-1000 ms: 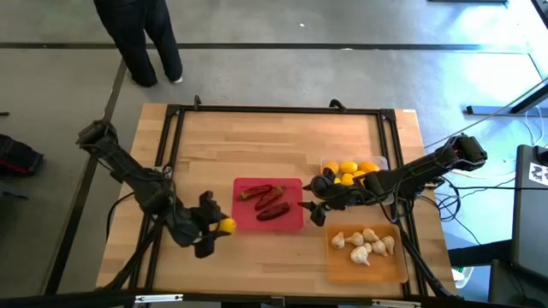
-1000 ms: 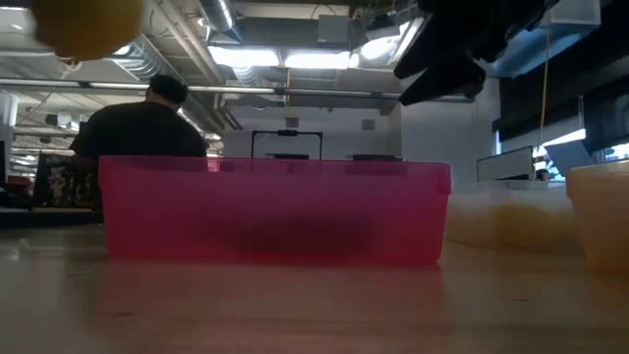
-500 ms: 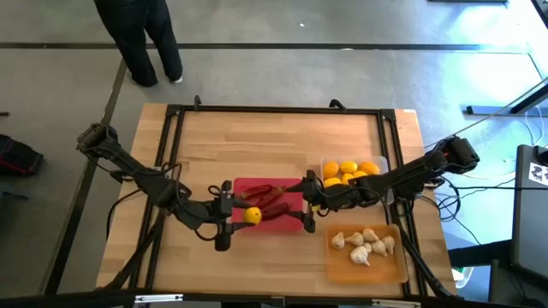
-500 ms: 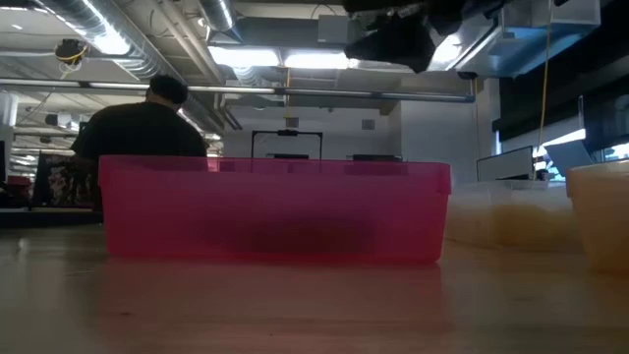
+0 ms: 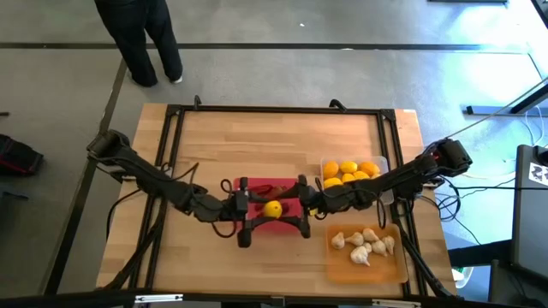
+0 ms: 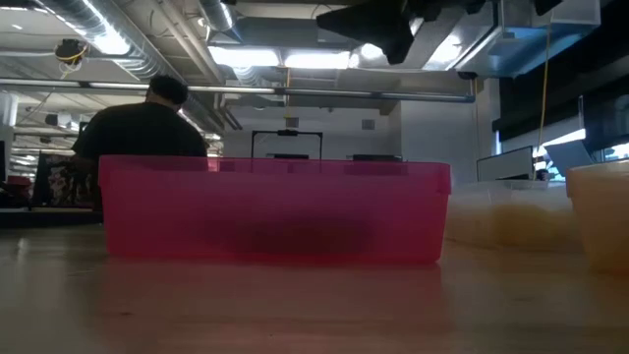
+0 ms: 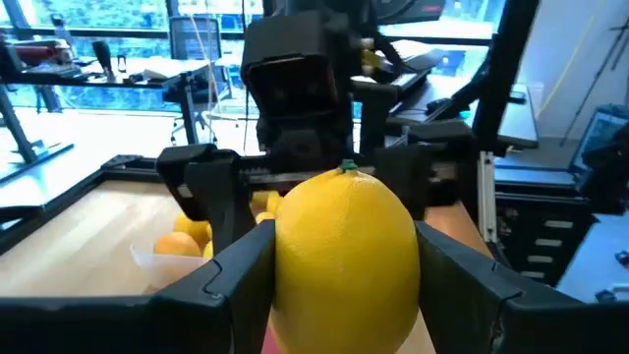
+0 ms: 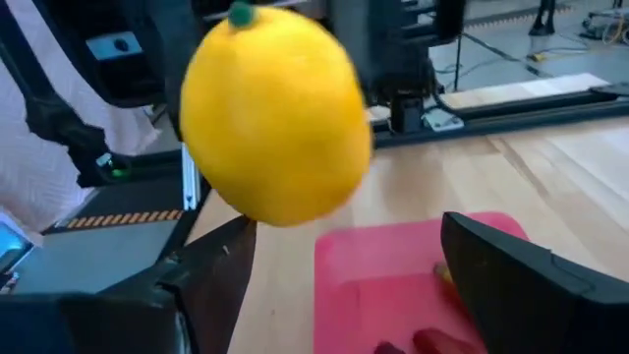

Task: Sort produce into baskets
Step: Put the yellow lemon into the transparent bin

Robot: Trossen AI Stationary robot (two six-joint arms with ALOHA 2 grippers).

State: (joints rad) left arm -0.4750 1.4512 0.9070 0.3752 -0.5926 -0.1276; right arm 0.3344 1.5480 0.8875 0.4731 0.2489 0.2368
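Reaching in from the left side of the table, left gripper (image 5: 257, 210) clamping a yellow lemon (image 5: 272, 209) between its fingers (image 7: 232, 278), holding it in the air over the red tray (image 5: 257, 227), the fruit filling the gap between the two dark jaws in the left wrist view. Lying under and just behind the held lemon, dark red chili peppers (image 5: 261, 190) in that same red tray, partly hidden by both claws. Facing the left claw from the other side, right gripper (image 5: 301, 208) hanging over the right edge of the red tray, fingers (image 8: 511, 264) standing apart with nothing between them, the lemon (image 8: 276, 115) floating just ahead of those spread tips, not touching them. Sitting just behind the right claw's arm, clear tray (image 5: 383, 162) holding a cluster of orange-yellow lemons (image 5: 348, 172). Lying on the near side of that arm, orange tray (image 5: 399, 267) holding whitish garlic bulbs (image 5: 366, 243). Showing in the low view, red tray's front wall (image 6: 273, 210) resting on the wooden table (image 5: 223, 141), with dark gripper parts high above it. Standing beyond the far left corner of the table, a person (image 5: 141, 38) in dark clothes.
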